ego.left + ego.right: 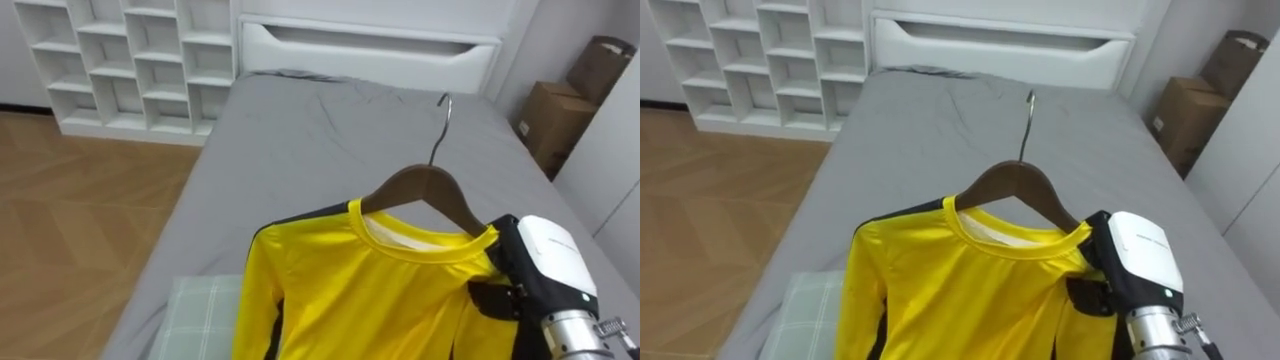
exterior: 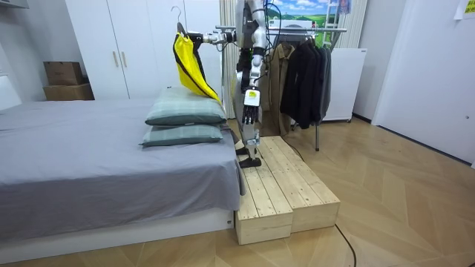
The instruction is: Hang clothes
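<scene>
With the right hand [image 1: 541, 256] clamped on 1 end of the hanger [image 1: 421, 186], which carries the yellow shirt [image 1: 360, 292] above the bed [image 1: 300, 130], it should keep the hook [image 1: 443, 115] upright while turning to the rack [image 2: 326, 30].

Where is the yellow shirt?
In the eye views' lower middle, the yellow long-sleeved shirt hangs on a brown wooden hanger in the robot's right hand, above the grey bed's green pillows.

The robot stands upright with its right arm stretched out level at about shoulder height. The right hand [image 1: 545, 258], white back turned up, grips the shirt [image 1: 350, 290] at one shoulder. The left arm hangs straight down, left hand [image 2: 251, 113] by the thigh.
</scene>
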### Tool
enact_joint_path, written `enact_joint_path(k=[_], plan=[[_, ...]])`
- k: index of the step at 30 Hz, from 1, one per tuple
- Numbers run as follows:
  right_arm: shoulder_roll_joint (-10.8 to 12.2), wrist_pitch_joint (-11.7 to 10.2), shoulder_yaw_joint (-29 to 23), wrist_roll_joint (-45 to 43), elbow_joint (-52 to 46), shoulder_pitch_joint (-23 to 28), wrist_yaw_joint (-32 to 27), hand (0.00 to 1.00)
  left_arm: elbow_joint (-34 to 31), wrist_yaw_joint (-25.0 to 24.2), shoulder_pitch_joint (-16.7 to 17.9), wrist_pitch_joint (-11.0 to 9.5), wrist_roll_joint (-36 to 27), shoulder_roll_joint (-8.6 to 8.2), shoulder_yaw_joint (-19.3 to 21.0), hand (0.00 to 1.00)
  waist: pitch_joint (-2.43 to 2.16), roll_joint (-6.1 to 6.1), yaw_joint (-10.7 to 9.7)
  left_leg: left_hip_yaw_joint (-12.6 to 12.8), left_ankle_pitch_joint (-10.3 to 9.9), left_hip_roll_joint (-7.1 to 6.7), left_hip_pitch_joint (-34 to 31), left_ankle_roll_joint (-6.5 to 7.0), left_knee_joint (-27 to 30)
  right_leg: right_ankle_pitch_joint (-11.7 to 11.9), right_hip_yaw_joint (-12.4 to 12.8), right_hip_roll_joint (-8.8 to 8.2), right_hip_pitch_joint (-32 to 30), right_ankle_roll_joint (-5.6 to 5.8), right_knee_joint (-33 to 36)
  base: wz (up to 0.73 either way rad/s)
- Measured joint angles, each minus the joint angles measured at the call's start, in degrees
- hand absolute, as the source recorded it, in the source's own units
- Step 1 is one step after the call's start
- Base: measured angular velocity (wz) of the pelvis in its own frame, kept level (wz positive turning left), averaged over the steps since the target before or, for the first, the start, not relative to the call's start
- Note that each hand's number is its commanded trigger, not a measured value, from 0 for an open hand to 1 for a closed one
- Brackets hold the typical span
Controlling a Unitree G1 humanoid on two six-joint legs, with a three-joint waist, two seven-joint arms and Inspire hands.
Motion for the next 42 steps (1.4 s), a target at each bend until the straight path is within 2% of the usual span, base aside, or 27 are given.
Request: enact_joint_path(k=[3,7,9,11,16,20,21,23,24,25,26,27,28,29,30,31,32,33,34,35,36,37,38,39,40,41,42], plan=[[0.63,-0.02,0.26,-0.21,-0.01,0.05,0.04,1.0,-0.11,-0.33,-0.49,-0.02,-0.03,0.04,0.03,0.0,0.26,0.73,1.4,5.83,-0.94,1.28,1.14,-0.16,-0.15,0.52,1.11,0.58,-2.01,-0.39,1.15,-1.01],[2.27,0.82,2.05,-2.22,-0.09,-0.97,1.98,1.0,2.14,-0.32,-4.41,0.07,-0.05,0.63,0.05,0.0,0.54,1.73,4.72,17.24,-2.81,3.41,2.18,-0.95,0.19,1.88,-7.56,0.62,-5.81,-2.36,4.07,-1.44],[2.82,1.53,3.77,-2.83,-0.09,-1.17,2.92,1.0,2.13,-0.32,-5.68,0.41,0.02,0.66,-0.83,0.0,0.59,2.15,4.97,21.21,-3.58,4.02,2.84,-1.34,0.34,2.21,-9.49,0.51,-6.57,-2.88,4.81,-1.08],[3.67,2.29,5.53,-2.62,-0.1,-1.6,4.15,1.0,3.16,-0.3,-7.06,1.82,0.0,0.78,-2.25,0.0,0.64,2.23,5.09,24.83,-4.29,4.47,3.63,-1.86,0.88,2.0,-9.85,0.44,-7.77,-3.28,6.58,-1.02],[4.81,2.62,7.24,-2.35,-0.07,-3.97,6.44,1.0,4.25,-0.44,-7.72,6.95,0.03,0.91,-5.77,0.0,0.75,2.26,2.04,29.8,-6.62,6.29,3.66,-3.1,4.86,1.02,-9.84,1.43,-10.13,-5.01,8.92,-0.54],[5.12,3.01,8.76,-2.48,-0.09,-5.29,8.2,1.0,4.12,-0.43,-7.74,9.13,0.03,1.62,-6.1,0.0,0.86,2.54,-0.4,31.2,-8.56,8.34,3.51,-4.4,9.19,-0.78,-11.31,1.8,-10.2,-6.7,11.01,-0.2],[5.3,3.47,9.38,-2.67,-0.09,-5.34,8.58,1.0,3.92,-0.33,-7.99,10.24,0.03,1.71,-6.08,0.0,0.82,2.51,-1.74,31.31,-9.25,9.33,3.06,-5.02,12.25,-2.37,-10.9,2.0,-10.35,-7.19,12.08,-0.14],[5.49,4.31,10.81,-2.63,-0.04,-5.47,8.99,1.0,3.68,-0.18,-8.22,11.4,0.18,1.91,-6.04,0.0,0.67,2.13,-1.14,29.27,-8.63,11.32,-0.1,-5.52,22.18,-3.33,-5.17,4.17,-11.05,-7.17,13.12,-0.59],[5.55,4.27,11.46,-2.66,0.04,-5.6,9.24,1.0,3.68,-0.18,-8.22,12.54,0.19,1.58,-5.97,0.0,0.73,2.3,-0.56,22.96,-6.16,11.63,-3.3,-5.73,28.88,-2.85,-0.65,5.71,-10.98,-7.79,13.26,-0.78],[5.79,4.26,11.47,-2.62,0.06,-5.58,9.29,1.0,3.68,-0.17,-8.24,12.85,0.18,1.52,-5.97,0.0,0.73,2.34,-0.84,19.68,-4.86,11.07,-4.8,-5.5,30.87,-2.47,1.61,6.37,-10.85,-8.0,13.03,-0.6],[6.69,4.67,11.42,-2.37,0.27,-5.6,9.27,1.0,3.63,-0.11,-8.68,13.36,0.05,1.63,-6.06,0.0,0.65,2.09,-1.21,14.43,-4.95,8.78,-6.26,-5.6,31.49,-2.14,5.27,7.17,-10.78,-8.01,12.64,-0.25],[6.78,5.73,11.29,-2.08,0.96,-5.61,9.29,1.0,3.59,0.23,-9.71,13.78,0.05,1.54,-6.71,0.0,0.74,1.22,-0.7,10.14,-5.64,5.02,-6.33,-5.05,29.25,-0.93,9.43,7.32,-11.29,-8.17,12.22,-0.35],[6.18,6.41,11.07,-2.0,2.3,-5.72,9.31,1.0,3.11,0.48,-10.4,13.89,0.05,0.93,-7.67,0.0,0.71,0.89,0.89,6.37,-5.69,1.87,-6.2,-4.95,24.69,0.57,14.6,8.0,-11.36,-7.76,10.83,-0.47],[5.8,6.72,11.01,-1.62,3.02,-5.74,9.31,1.0,2.09,0.82,-10.4,14.05,0.05,0.43,-8.12,0.0,0.68,0.88,2.31,4.08,-5.7,0.03,-6.03,-4.88,21.21,1.59,17.97,8.54,-11.22,-7.47,9.85,-0.7],[5.02,6.9,11.3,-0.51,4.91,-5.83,9.24,1.0,0.21,1.37,-10.41,14.28,0.02,-0.59,-8.74,0.0,0.75,0.87,5.04,0.28,-5.26,-2.98,-5.56,-4.23,12.75,4.06,26.24,9.97,-10.19,-6.51,6.95,-0.71],[4.66,7.37,11.57,-0.47,6.41,-5.82,9.37,1.0,-1.12,1.52,-10.4,14.41,-0.25,-1.55,-8.94,0.0,0.96,0.41,7.56,-2.7,-2.85,-4.98,-4.99,-1.94,3.99,7.21,36.9,11.31,-7.96,-3.38,2.37,-0.74],[4.53,7.42,11.71,-0.49,7.15,-5.86,9.42,1.0,-1.63,1.54,-10.41,14.58,-0.63,-2.2,-9.3,0.0,0.79,1.23,9.06,-3.9,-0.41,-5.21,-4.64,-1.07,-0.31,8.66,43.08,12.05,-6.5,-0.89,-0.84,-1.04],[3.04,7.37,11.52,-0.52,6.86,-6.51,9.42,1.0,-2.26,1.75,-10.91,14.72,-0.47,-3.75,-10.71,0.0,0.61,5.4,14.15,-6.17,5.88,-1.93,-4.63,-3.55,-3.59,3.73,33.76,12.76,-10.65,-1.26,6.15,-1.41],[2.13,6.71,11.77,-0.4,6.02,-7.7,9.0,1.0,-3.27,1.94,-10.45,14.7,1.05,-4.27,-10.91,0.0,0.89,5.16,16.33,-5.67,7.99,0.25,-4.3,-8.46,-1.88,-4.26,16.25,5.5,-18.89,-1.78,19.41,-1.32],[2.38,6.02,12.46,-0.49,6.26,-9.4,9.01,1.0,-4.02,1.97,-9.49,14.71,2.13,-4.16,-10.38,0.0,0.86,4.89,15.32,-6.22,4.94,-0.57,-4.48,-9.37,-1.82,-7.48,16.48,6.42,-20.4,-5.04,21.15,-0.57],[3.06,5.7,13.57,-0.67,6.11,-9.99,9.09,1.0,-4.01,1.65,-8.96,15.62,2.66,-4.66,-8.87,0.0,1.02,4.85,11.29,-2.04,2.59,-0.24,-5.49,-7.68,0.26,-6.96,21.62,9.37,-20.56,-5.61,22.92,0.05],[3.29,6.1,13.96,-0.67,4.39,-7.64,9.9,1.0,-3.58,1.23,-8.73,16.79,2.44,-4.54,-8.18,0.0,0.72,5.22,8.31,0.42,3.9,0.65,-4.81,-7.02,2.03,-4.86,27.07,11.18,-16.54,-5.3,19.44,-0.11],[3.28,6.16,14.19,-0.64,3.52,-6.83,10.4,1.0,-2.96,1.22,-8.37,16.98,2.25,-4.36,-7.73,0.0,1.04,4.39,7.7,1.06,4.73,1.16,-3.73,-6.56,1.95,-4.09,29.18,11.71,-14.39,-4.32,17.06,-1.14],[2.99,6.31,14.52,-0.45,1.26,-6.94,11.21,1.0,-1.15,1.18,-7.69,17.11,1.84,-4.39,-4.77,0.0,1.19,4.13,7.42,-1.38,5.29,1.21,-2.3,-5.9,0.71,-1.47,34.3,12.73,-11.14,-2.99,12.06,-1.54],[2.92,6.37,14.32,-0.27,-0.43,-7.18,11.1,1.0,-0.06,1.2,-7.6,17.15,1.84,-4.37,-3.26,0.0,1.18,4.12,6.64,-3.98,5.28,0.85,-2.22,-5.58,0.08,-0.31,36.52,13.38,-10.33,-2.24,9.65,-1.69],[2.73,6.31,13.56,0.8,-2.65,-7.97,10.3,1.0,1.55,1.2,-7.6,17.16,1.67,-3.71,-1.47,0.0,1.42,3.97,3.9,-6.66,5.27,0.86,-3.29,-5.54,-0.77,1.02,38.27,14.19,-10.09,-2.08,6.33,-0.93],[2.97,6.44,11.94,2.41,-3.15,-7.92,8.85,1.0,1.78,1.19,-7.44,17.17,1.43,-2.09,-1.11,0.0,1.81,3.16,1.51,-6.86,4.81,1.22,-3.51,-4.81,-0.74,3.52,39.0,14.8,-10.67,-1.76,5.49,-0.63]])
